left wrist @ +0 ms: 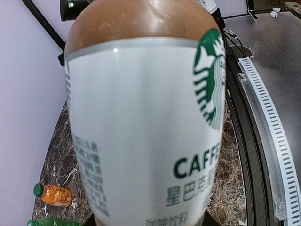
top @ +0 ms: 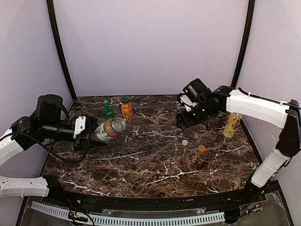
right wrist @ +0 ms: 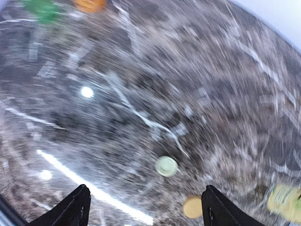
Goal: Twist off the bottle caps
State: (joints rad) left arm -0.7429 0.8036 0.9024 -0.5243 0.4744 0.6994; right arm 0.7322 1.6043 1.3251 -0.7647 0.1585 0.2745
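Your left fingers (top: 91, 136) pinch the Starbucks bottle (top: 109, 128), centre left. Your right fingers (top: 182, 123) are spread, empty, near the pale green cap (top: 184, 142) and orange cap (top: 201, 149).

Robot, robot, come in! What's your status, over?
Left pincer shut on coffee bottle, right pincer open, empty. Pale cap, tan cap loose on table; green bottle, orange bottle capped. Nothing blocking.

The white label (left wrist: 141, 141) of the bottle (left wrist: 141, 19) held between the jaws of the left gripper (top: 96, 134) carries the green Starbucks siren logo (left wrist: 210, 77). Below it stand the green letters "CAFF" (cut off where the bottle's side curves away), then the characters 星巴克. The smaller print is too blurred to read.
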